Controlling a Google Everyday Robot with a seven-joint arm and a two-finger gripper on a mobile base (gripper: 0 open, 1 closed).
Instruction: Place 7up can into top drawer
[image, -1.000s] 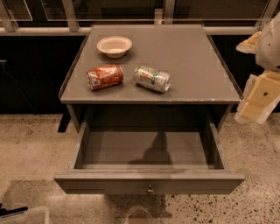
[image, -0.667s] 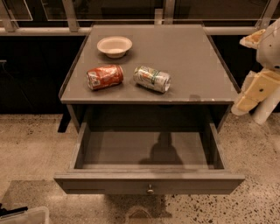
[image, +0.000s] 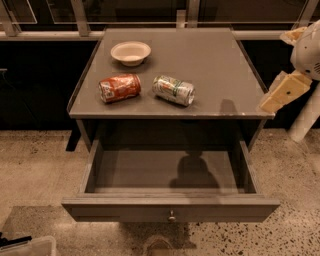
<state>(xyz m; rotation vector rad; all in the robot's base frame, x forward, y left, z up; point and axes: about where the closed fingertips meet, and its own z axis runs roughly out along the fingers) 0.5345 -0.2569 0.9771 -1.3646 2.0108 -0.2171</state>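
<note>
The 7up can (image: 173, 90), silvery with green markings, lies on its side near the middle of the grey cabinet top (image: 215, 60). The top drawer (image: 170, 212) is pulled open below the top, and its inside holds nothing that I can see. A small round knob (image: 171, 217) sits on its front panel. My gripper (image: 284, 91) hangs at the right edge of the view, beside the cabinet top's front right corner, well to the right of the can and apart from it. It holds nothing that I can see.
An orange-red can (image: 119, 88) lies on its side left of the 7up can. A small cream bowl (image: 130, 52) stands behind them. A railing and dark windows run behind the cabinet. The floor is speckled stone. A clear bin corner (image: 27, 246) shows at bottom left.
My gripper has shifted a little left, closer to the cabinet top's right edge. The cans, the bowl and the drawer have not moved.
</note>
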